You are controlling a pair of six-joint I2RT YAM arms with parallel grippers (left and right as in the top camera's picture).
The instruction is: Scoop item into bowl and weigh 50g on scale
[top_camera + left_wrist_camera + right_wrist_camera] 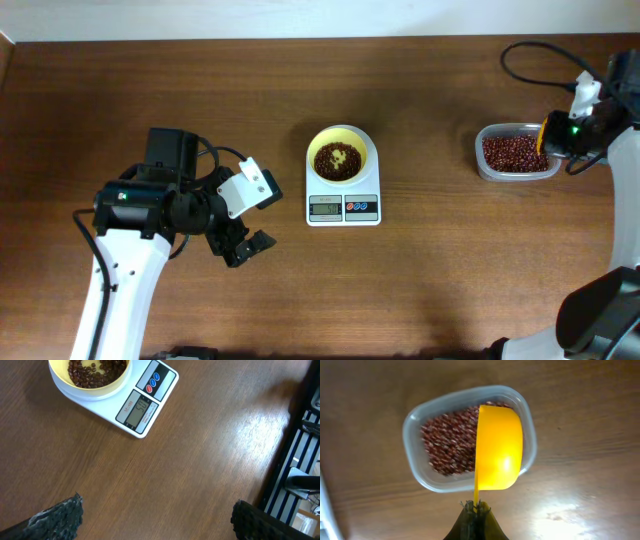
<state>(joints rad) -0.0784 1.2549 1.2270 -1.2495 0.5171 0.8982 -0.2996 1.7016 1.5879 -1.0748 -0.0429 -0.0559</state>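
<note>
The pale yellow bowl (341,160) sits on the white scale (343,208) at the table's middle and holds dark red-brown beans (338,162). Bowl (90,387), beans (95,371) and scale (145,407) also show in the left wrist view. My left gripper (243,243) is open and empty, left of the scale; its fingers (157,520) frame bare wood. My right gripper (476,507) is shut on the handle of a yellow scoop (499,447), held over a clear tub (415,420) of beans (447,447) at the right (515,152).
A black cable (530,60) loops at the back right near the tub. The table's edge and a dark rack (300,460) show at the right of the left wrist view.
</note>
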